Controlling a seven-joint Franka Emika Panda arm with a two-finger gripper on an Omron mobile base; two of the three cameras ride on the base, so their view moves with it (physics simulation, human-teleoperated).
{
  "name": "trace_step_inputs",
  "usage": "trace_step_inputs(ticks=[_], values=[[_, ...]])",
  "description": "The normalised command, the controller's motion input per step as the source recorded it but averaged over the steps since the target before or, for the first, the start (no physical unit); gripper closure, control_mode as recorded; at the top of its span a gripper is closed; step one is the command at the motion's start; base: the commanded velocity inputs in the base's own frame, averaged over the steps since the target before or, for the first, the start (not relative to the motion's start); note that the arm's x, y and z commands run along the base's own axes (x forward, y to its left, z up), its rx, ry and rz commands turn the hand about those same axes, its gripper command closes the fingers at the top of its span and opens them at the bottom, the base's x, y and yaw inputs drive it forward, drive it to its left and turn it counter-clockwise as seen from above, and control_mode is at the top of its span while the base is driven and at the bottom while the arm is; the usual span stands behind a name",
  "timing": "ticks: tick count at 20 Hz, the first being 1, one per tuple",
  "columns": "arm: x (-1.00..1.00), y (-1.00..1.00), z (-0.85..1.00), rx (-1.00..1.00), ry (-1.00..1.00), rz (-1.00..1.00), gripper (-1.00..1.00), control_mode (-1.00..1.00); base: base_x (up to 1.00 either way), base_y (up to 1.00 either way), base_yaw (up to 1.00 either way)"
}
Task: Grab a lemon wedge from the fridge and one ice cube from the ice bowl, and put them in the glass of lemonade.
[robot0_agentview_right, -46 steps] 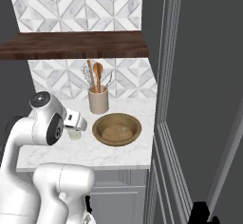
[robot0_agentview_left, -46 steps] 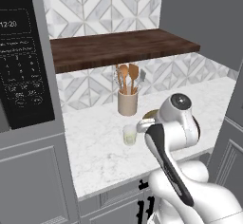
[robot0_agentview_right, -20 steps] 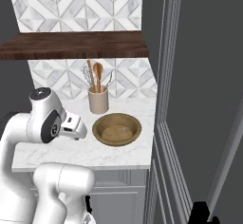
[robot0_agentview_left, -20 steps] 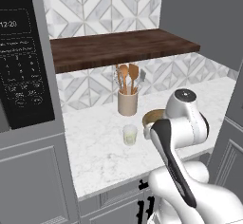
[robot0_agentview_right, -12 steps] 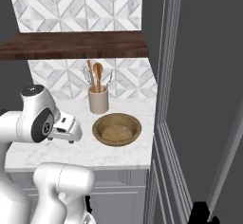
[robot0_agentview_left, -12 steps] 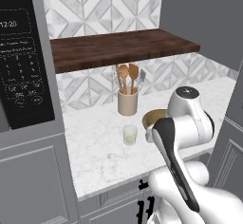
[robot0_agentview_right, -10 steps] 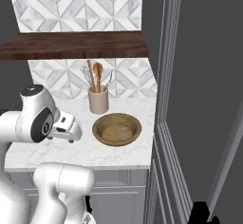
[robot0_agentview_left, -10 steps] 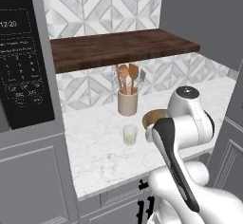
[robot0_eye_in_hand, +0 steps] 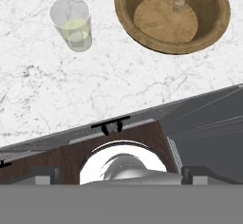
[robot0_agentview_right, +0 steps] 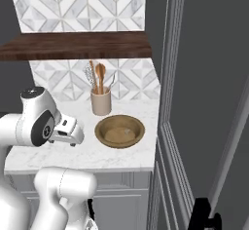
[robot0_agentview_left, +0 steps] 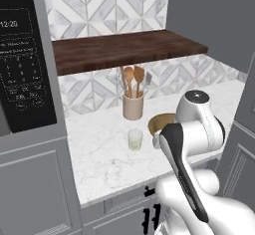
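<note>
With the end effector (robot0_agentview_right: pixel 73 137) raised over the tabletop (robot0_eye_in_hand: pixel 95 85), finger spacing indiscernible, the ice bowl (robot0_eye_in_hand: pixel 173 16) lies ahead and the glass of lemonade (robot0_eye_in_hand: pixel 72 23) beside it, an ice cube already in the glass, so turn right towards the fridge for the lemon wedge.

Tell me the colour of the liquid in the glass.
Pale yellow, clearest in the hand view: glass of lemonade.

Even, soft rendered light, faint shadows on the marble counter (robot0_agentview_left: pixel 104 154), no glare, slightly coarse, sharp throughout.
</note>
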Motion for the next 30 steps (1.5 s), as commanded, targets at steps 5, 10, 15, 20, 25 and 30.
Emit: trace_step_inputs(ticks=[5, 10, 15, 20, 25, 30], values=[[0.00, 0.00, 0.00, 0.00, 0.00, 0.00, -1.00, 1.00, -0.91, 0.00, 0.00], [0.00, 0.00, 0.00, 0.00, 0.00, 0.00, -1.00, 1.00, -0.90, 0.02, -0.09], [0.00, 0.00, 0.00, 0.00, 0.00, 0.00, -1.00, 1.00, -0.49, 0.39, -0.40], [0.00, 0.00, 0.00, 0.00, 0.00, 0.00, -1.00, 1.00, -0.38, 0.51, -0.56], [0.00, 0.00, 0.00, 0.00, 0.00, 0.00, -1.00, 1.00, -0.63, 0.04, -0.61], [0.00, 0.00, 0.00, 0.00, 0.00, 0.00, -1.00, 1.00, -0.63, -0.01, -0.56]])
